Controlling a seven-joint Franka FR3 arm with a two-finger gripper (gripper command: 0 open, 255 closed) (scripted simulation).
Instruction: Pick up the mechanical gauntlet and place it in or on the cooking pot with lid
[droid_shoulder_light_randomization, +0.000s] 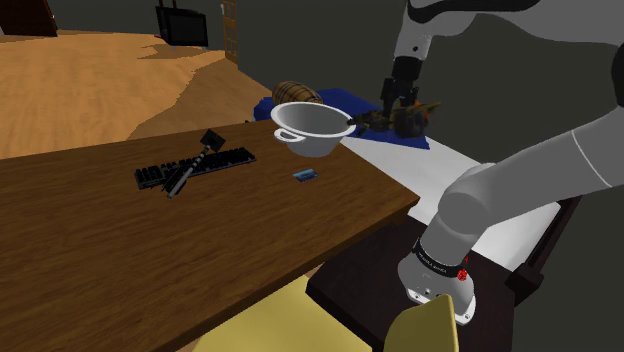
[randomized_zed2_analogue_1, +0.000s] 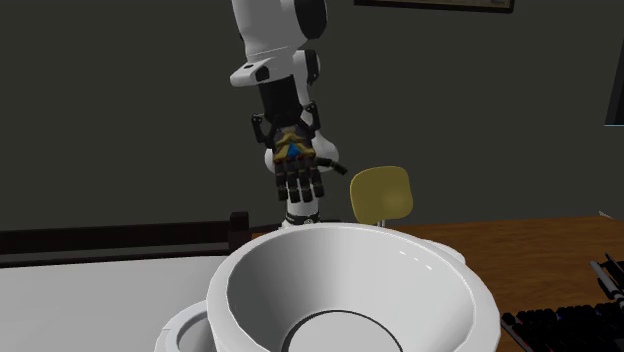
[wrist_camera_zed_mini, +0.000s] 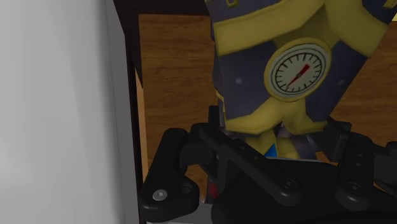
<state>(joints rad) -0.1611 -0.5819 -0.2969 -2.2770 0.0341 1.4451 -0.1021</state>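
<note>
Looking at the shoulder view, the white pot (droid_shoulder_light_randomization: 315, 142) sat by the worktop's (droid_shoulder_light_randomization: 150, 250) far corner, open and with nothing in it. Off to its right and a bit higher was the gauntlet (randomized_zed2_analogue_1: 298, 172), held pretty much level with its fingers pointing left toward the pot. The claw (randomized_zed2_analogue_1: 290, 133) was pinching it at the wrist end. So I'd guess the carry had to go toward that view's left, then down into the pot.

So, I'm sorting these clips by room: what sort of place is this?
Probably a room in a home, perhaps a study or dining room: a long wooden table carrying a computer keyboard, a yellow chair beside it, and a dark screen at the back.
</note>
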